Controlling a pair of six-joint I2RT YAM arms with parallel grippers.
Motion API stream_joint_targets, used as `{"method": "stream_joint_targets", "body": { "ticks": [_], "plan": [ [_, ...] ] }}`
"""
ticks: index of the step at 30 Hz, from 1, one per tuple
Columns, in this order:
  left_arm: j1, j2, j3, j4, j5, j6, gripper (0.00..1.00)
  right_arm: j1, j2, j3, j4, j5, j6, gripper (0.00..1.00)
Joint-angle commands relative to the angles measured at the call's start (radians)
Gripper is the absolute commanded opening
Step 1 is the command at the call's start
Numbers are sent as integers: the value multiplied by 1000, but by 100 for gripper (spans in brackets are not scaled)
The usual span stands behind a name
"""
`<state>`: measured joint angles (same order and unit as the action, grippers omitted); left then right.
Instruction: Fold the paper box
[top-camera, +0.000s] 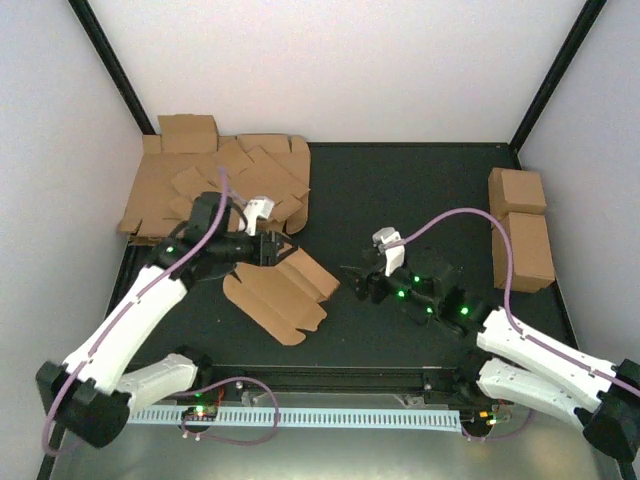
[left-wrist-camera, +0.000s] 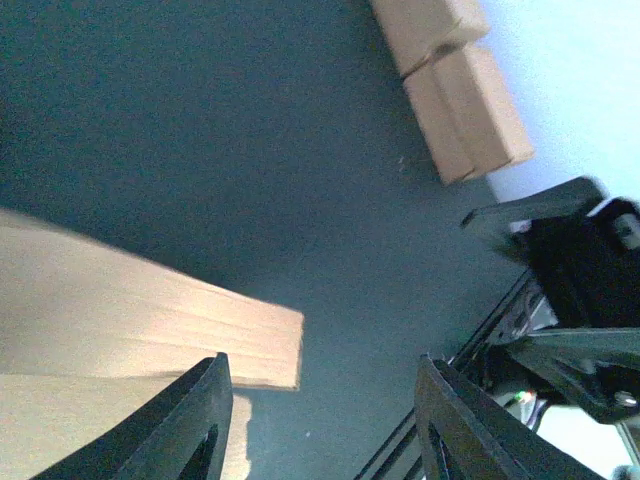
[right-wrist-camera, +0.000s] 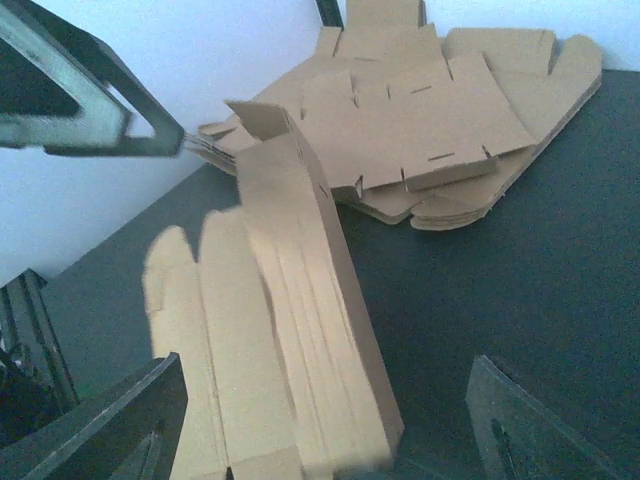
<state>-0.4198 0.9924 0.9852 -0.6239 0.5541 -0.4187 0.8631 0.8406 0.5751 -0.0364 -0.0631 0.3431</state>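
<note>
The paper box (top-camera: 275, 292) lies on the dark tabletop (top-camera: 410, 190) left of centre, just in front of the heap of flat cardboard sheets (top-camera: 220, 185) and well apart from the two cardboard cuboids (top-camera: 522, 230) by the right wall. It is mostly flat; the right wrist view shows one long panel of it tilted up along a crease, with a tab at its far end, while the other panels rest on the tabletop.

The left pincer (top-camera: 268, 247) sits at the box's far end; in its own camera its fingers (left-wrist-camera: 200, 420) stand apart with bare tabletop between them and a cardboard panel beside and behind one of them; it reads as open and clamping nothing, though I cannot tell whether a finger touches the sheet. The right pincer (top-camera: 362, 282) hovers just beside the box on its right; its jaws are spread wide, and the box's near end shows between them without being gripped.

The step in hand looks like an early one: the first long wall is being raised, with the end flaps and tabs not yet turned in. The next move probably calls for one pincer to press the base panel flat while the other pushes the raised wall past its crease; thin card tends to spring back, and a light sheet may slide on the tabletop, so steady pressure near the crease would serve best.
</note>
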Motion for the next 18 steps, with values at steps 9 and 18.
{"method": "stream_joint_targets", "body": {
  "ticks": [9, 18],
  "plan": [
    [7, -108, -73, -103, -233, -18, 65, 0, 296, 149, -60, -89, -55, 84],
    [9, -341, -269, -183, -421, -263, 80, 98, 561, 400, -238, -18, -159, 86]
  ]
}}
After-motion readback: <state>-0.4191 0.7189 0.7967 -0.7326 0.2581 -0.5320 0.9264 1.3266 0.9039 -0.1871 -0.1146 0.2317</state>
